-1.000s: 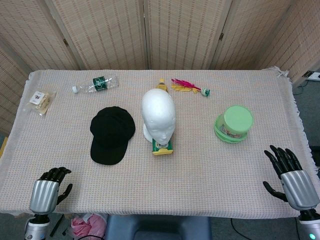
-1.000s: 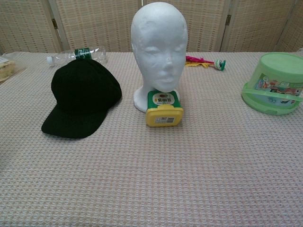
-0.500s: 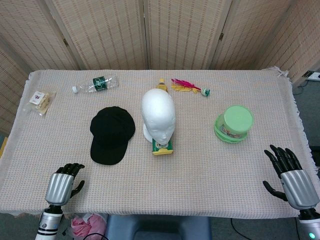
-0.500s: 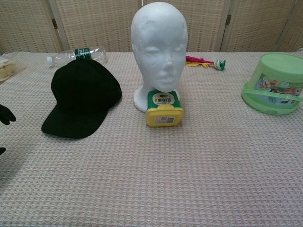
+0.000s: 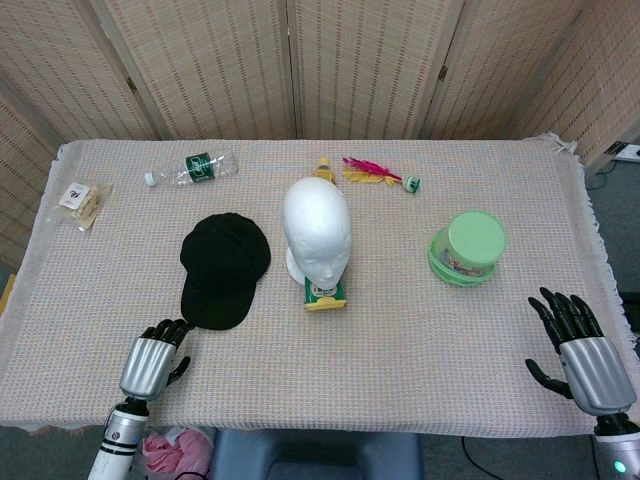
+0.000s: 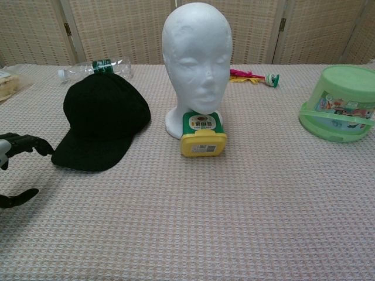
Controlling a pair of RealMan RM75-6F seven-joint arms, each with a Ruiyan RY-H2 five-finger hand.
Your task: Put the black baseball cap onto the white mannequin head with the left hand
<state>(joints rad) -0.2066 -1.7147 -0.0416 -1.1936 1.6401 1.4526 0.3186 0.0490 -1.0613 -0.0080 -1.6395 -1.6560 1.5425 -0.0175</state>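
Left hand [image 5: 152,362] hovers empty, fingers apart, just short of the black cap's [image 5: 223,268] brim.

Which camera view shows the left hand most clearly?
The head view: the whole left hand appears there, near the black cap's brim. The chest view catches only its dark fingertips at the left edge.

Left hand [image 5: 153,362] open, fingers apart; right hand [image 5: 583,358] open, fingers spread
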